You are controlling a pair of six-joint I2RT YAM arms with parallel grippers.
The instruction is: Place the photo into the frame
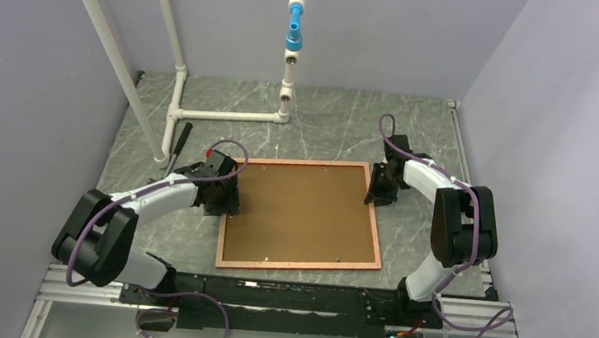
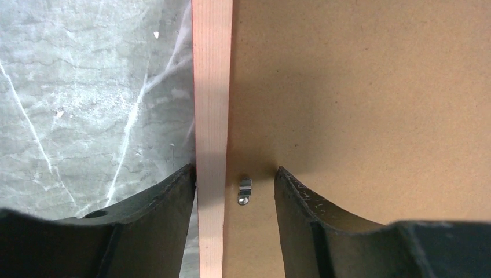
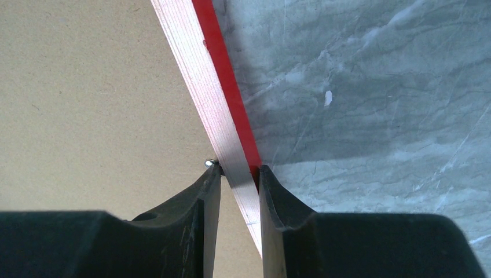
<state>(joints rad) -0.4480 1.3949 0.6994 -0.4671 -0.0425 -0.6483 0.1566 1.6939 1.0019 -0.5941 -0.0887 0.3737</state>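
The frame (image 1: 295, 265) lies face down on the table, pale wood side up, and a brown backing board (image 1: 300, 210) fills it. The photo is hidden. My left gripper (image 1: 227, 199) stands open astride the frame's left border (image 2: 211, 87): one finger sits outside the edge, the other on the board. A small metal clip (image 2: 245, 190) lies between them. At the far right border (image 3: 191, 58) my right gripper (image 1: 378, 195) is shut on the frame. Its inner fingertip touches a clip screw, and its outer one presses the red edge (image 3: 223, 69).
A white pipe stand (image 1: 227, 115) with a blue fitting (image 1: 294, 36) rises at the back left. A black-handled hammer lies by its foot. Grey walls close in both sides of the marble table (image 1: 325, 122).
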